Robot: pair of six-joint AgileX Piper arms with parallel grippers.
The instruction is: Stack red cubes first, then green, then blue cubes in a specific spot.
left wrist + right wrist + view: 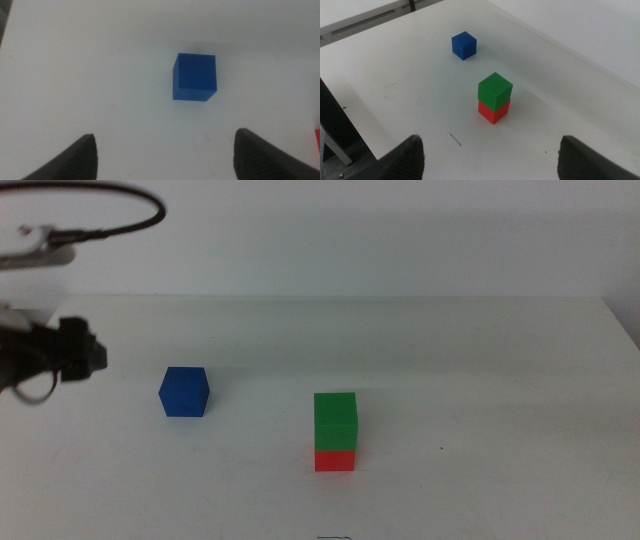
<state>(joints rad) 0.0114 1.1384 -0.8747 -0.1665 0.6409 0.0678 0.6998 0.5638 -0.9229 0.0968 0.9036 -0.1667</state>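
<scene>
Nearby, blue cube point(184, 392) sits alone beside green cube point(335, 421) atop red cube point(335, 461).

Bright, even, diffuse light washes the white table point(450, 350), so the blue cube point(184, 392) casts only a faint soft shadow behind it. In the left wrist view the blue cube's edges look slightly soft, and the dark jaws nearest the lens are blurred.

Green cube point(335, 421) atop red cube point(335, 461)

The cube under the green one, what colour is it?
Red cube, seen best in the right wrist view.
</scene>
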